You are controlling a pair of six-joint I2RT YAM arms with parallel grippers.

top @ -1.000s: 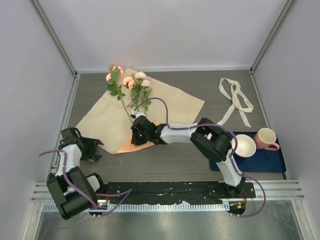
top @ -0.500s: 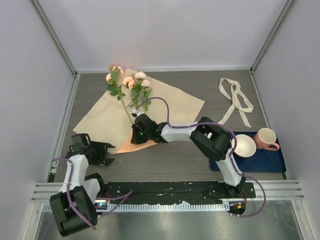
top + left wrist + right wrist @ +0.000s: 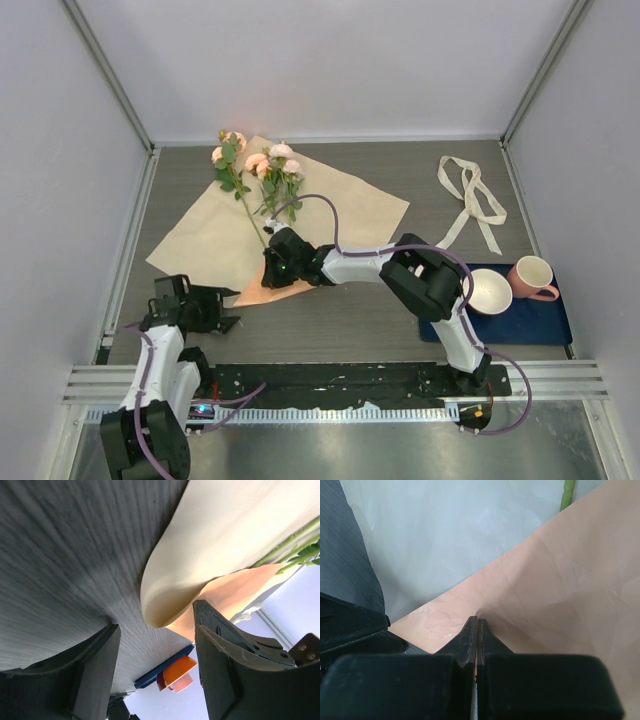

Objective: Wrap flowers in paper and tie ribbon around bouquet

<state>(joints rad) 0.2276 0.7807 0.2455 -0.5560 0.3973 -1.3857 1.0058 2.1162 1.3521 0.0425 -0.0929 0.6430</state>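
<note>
- The right gripper (image 3: 283, 262) has its fingers closed tight, tips down on the near corner of the paper (image 3: 330, 215). That corner is turned over to show its salmon-orange face. I cannot tell whether a fold of the sheet is nipped between the fingers.
- The left gripper (image 3: 224, 319) stands open and holds nothing. The raised, curled edge of the paper lies just ahead of its fingers, in line with the gap and apart from both.
- The flowers (image 3: 268, 165) lie on the paper. Their blooms are beyond the right fingers and the stems run back toward them.
- The ribbon (image 3: 470, 195) lies loose, well apart from both sets of fingers, on the right arm's far side.
- Risk: the left fingers sit low to the table (image 3: 350, 320). Closing here may catch the surface or push the curl away, not take it.
- Risk: if the right fingers only press the sheet, a pull from the left side may slide the whole paper and undo the fold.
- Risk: lifting the flap sharply may roll the stems off line, so the blooms end up outside the wrap.
- Risk: opposed pulls from both arms may crease or tear the thin sheet.
- Containers: a white bowl (image 3: 489, 291) and a pink mug (image 3: 532, 277) stand on a dark blue mat (image 3: 545, 325), well to the right of the right fingers. Nothing shows inside either.
</note>
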